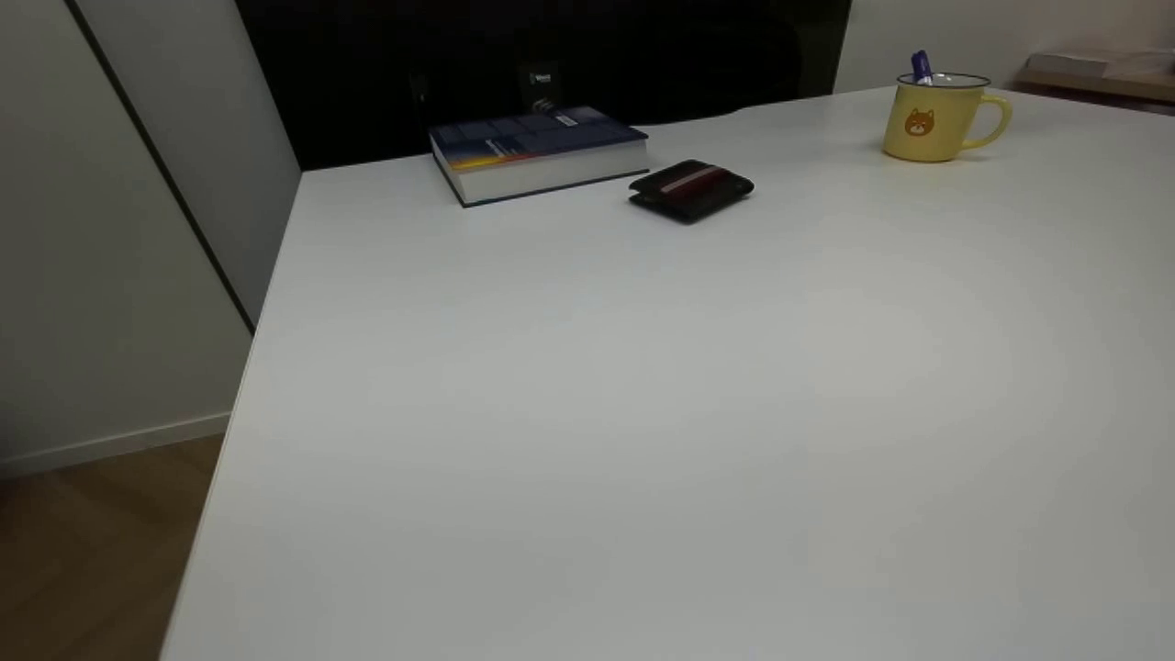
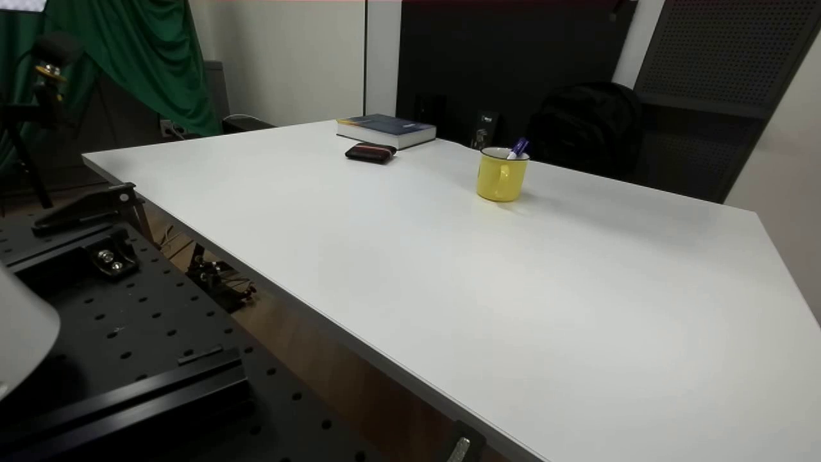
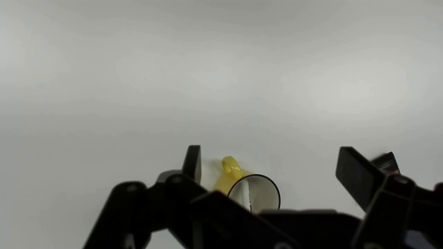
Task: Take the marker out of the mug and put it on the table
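Marker (image 3: 245, 195) in the mug (image 1: 947, 119) is illegibly lettered; the end effector (image 3: 269, 160) has its jaws wide apart.

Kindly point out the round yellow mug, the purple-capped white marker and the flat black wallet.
Yellow mug (image 1: 945, 124), in an exterior view: outer wall.
White marker (image 3: 246, 195), in the wrist view: white barrel.
Black wallet (image 1: 690, 191), in an exterior view: top face.

The robot's casing (image 2: 20, 324) is rounded white, its jaws black with blocky pads (image 3: 357, 175).
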